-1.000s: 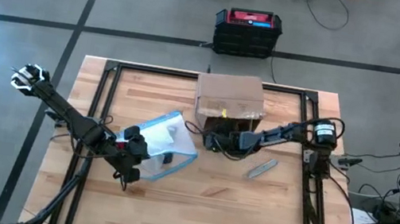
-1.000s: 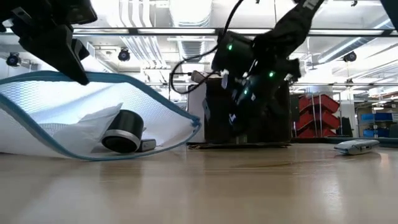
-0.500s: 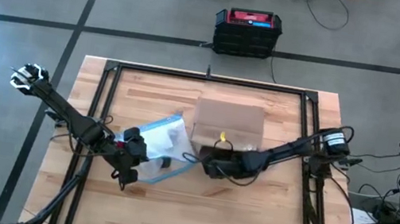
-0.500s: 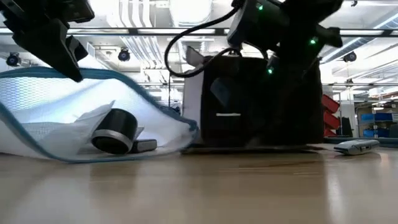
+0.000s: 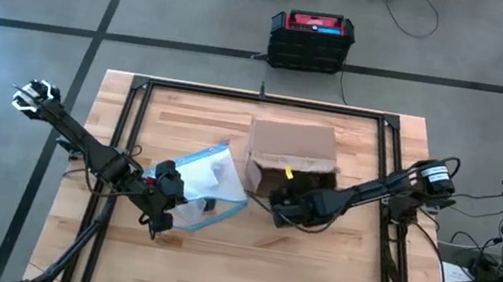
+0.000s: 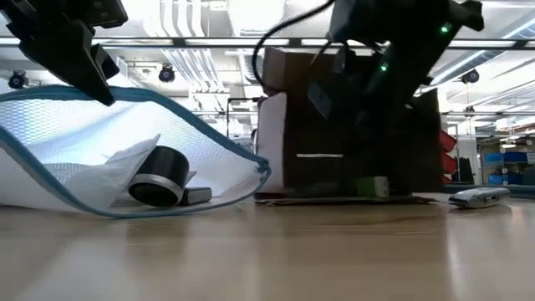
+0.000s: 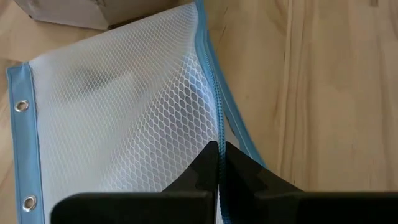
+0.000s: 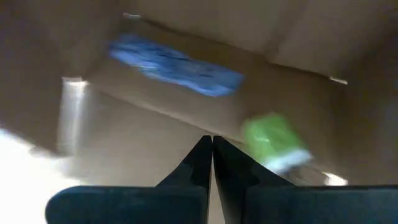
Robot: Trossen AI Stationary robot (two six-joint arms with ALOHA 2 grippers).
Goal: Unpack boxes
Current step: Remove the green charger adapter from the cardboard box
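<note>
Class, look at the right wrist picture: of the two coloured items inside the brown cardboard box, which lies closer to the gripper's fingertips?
The green item, just beside the shut right gripper. The blue item lies deeper inside the brown cardboard box.

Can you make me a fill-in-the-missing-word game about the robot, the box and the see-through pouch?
1. The left gripper is shut on the zip edge of the mesh ____.
2. The right gripper points into the open cardboard box, where a green thing and a ____ thing lie.
3. The mesh pouch has an edge coloured ____.
4. The black-and-red case stands on the ____, beyond the table.

Missing words: pouch; blue; blue; floor
</note>
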